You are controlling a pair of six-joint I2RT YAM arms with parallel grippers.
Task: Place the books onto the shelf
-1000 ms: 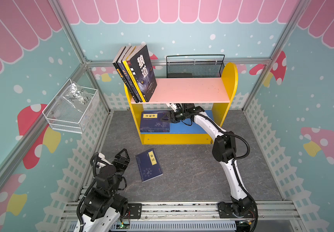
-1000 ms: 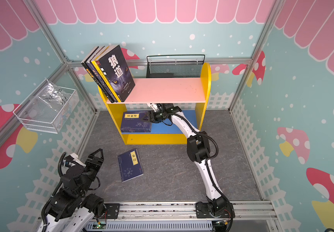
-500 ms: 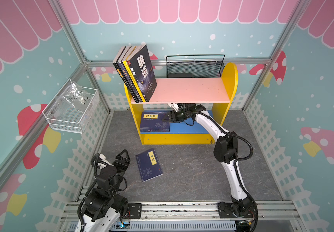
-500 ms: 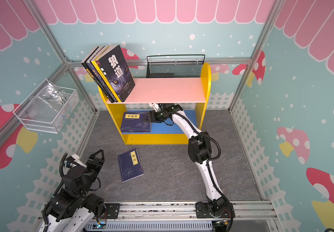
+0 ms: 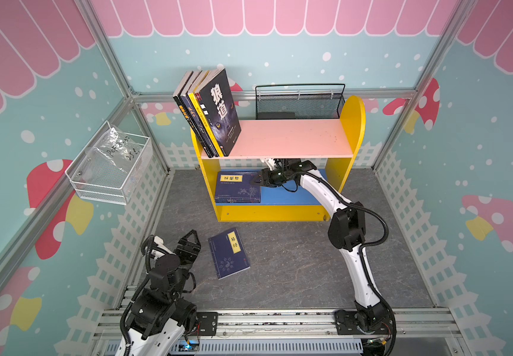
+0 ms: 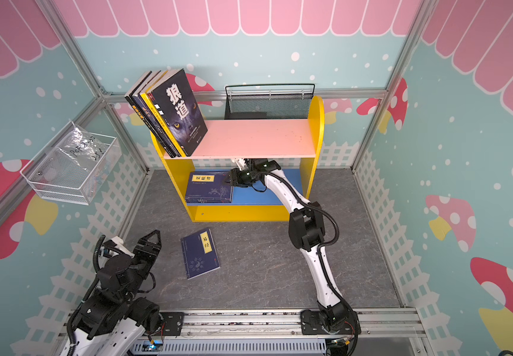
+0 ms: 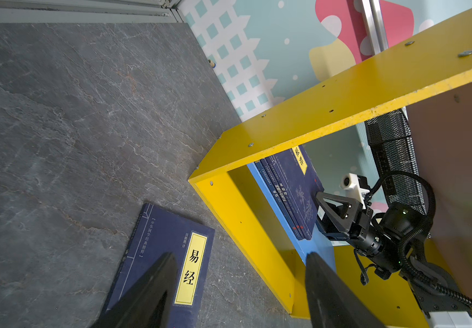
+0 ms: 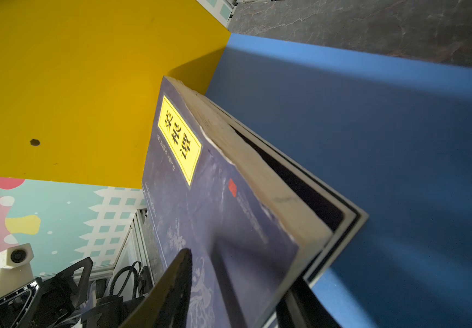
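Top views: high at the front, looking down; both share the whole shelf (image 5: pixel 354 123) (image 6: pixel 316 129).
Left wrist: low near the floor (image 7: pixel 59 113), facing the shelf's open front.
Right wrist: over the blue lower board (image 8: pixel 385 142), close on the navy stack (image 8: pixel 215 198).

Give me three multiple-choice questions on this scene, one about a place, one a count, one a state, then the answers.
1. Where does the loose navy book lie? A) in the black mesh basket B) on the floor before the shelf C) in the white wire basket
2. How many books lean on the pink upper board? A) two B) six C) four
3. How is the left gripper? A) open and empty B) shut on a book C) shut on the shelf
Answers: B, it lies flat on the grey floor; C, four spines show side by side; A, its jaws stand apart with nothing between.
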